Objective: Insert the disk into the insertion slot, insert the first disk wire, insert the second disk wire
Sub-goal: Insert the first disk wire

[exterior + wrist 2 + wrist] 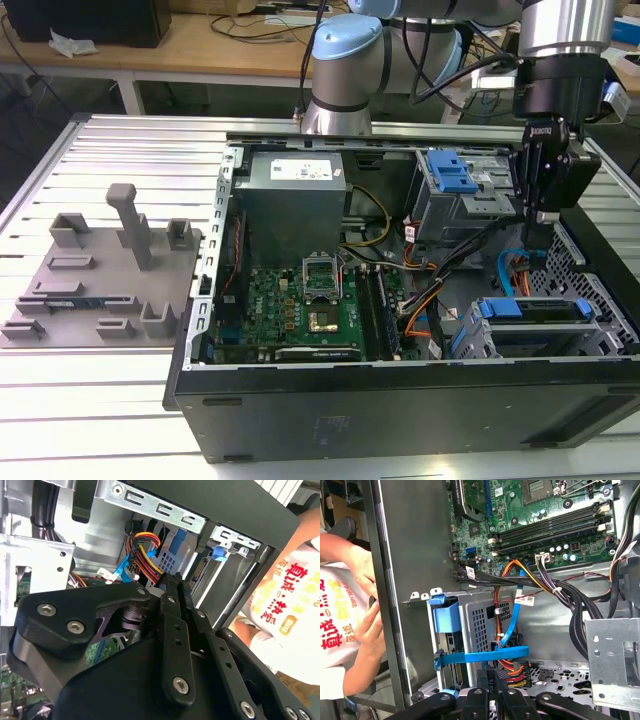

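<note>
The disk (pixel 502 309) sits in the lower right of the exterior view, its blue carrier facing out of the insertion slot (pixel 480 342), the low grey perforated bay on the floor of the open computer case (pixel 400 405). In the first wrist view the same blue carrier (pixel 445 617) lies in the mouth of the perforated bay (pixel 480 622). The gripper (pixel 538 235) hangs upright in the upper right of the exterior view, reaching down into the case just behind the bay and beside the taller cage (pixel 470 205) with its blue latch (pixel 449 172). In both wrist views the gripper (pixel 491 677) (pixel 176 580) is narrow, its fingertips drawn close together; whether they pinch anything cannot be made out. A bundle of red, yellow and black wires (pixel 514 672) ends just beside the tips, and a flat blue cable (pixel 512 615) runs down near the bay. A person's arm (pixel 365 625) rests outside the case wall. A grey fixture plate (pixel 100 280) lies at the exterior view's left.
</note>
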Robot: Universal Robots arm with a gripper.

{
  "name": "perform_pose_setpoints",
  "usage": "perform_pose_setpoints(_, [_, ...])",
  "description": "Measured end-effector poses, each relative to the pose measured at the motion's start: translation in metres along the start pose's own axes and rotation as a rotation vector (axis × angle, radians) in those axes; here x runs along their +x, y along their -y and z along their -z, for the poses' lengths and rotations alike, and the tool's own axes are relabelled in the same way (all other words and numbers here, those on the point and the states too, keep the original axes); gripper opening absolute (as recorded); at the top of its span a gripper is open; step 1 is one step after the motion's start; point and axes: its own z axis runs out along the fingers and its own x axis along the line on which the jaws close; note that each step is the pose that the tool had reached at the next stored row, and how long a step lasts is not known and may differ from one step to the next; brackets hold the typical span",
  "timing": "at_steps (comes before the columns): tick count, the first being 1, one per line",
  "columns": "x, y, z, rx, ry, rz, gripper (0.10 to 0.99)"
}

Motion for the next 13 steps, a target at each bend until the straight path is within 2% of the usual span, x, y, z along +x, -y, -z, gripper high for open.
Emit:
perform_pose_setpoints(1, [0.0004, 0.0026, -0.0004, -0.014, 0.0002, 0.009, 0.165])
perform_pose_setpoints(2, [0.0009, 0.0052, -0.001, -0.026, 0.0039, 0.017, 0.165])
perform_pose_setpoints(3, [0.0019, 0.0085, -0.002, -0.041, 0.0105, 0.026, 0.165])
perform_pose_setpoints(4, [0.0036, 0.0105, -0.0031, -0.049, 0.0233, 0.03, 0.165])
perform_pose_setpoints(5, [0.0063, 0.0112, -0.0043, -0.052, 0.0454, 0.03, 0.165])
perform_pose_setpoints(6, [0.0094, 0.0118, -0.0051, -0.054, 0.0636, 0.03, 0.165])
perform_pose_setpoints(12, [0.0196, 0.0132, -0.0059, -0.062, 0.131, 0.031, 0.165])
perform_pose_setpoints(13, [0.0232, 0.0139, -0.005, -0.063, 0.1456, 0.031, 0.165])
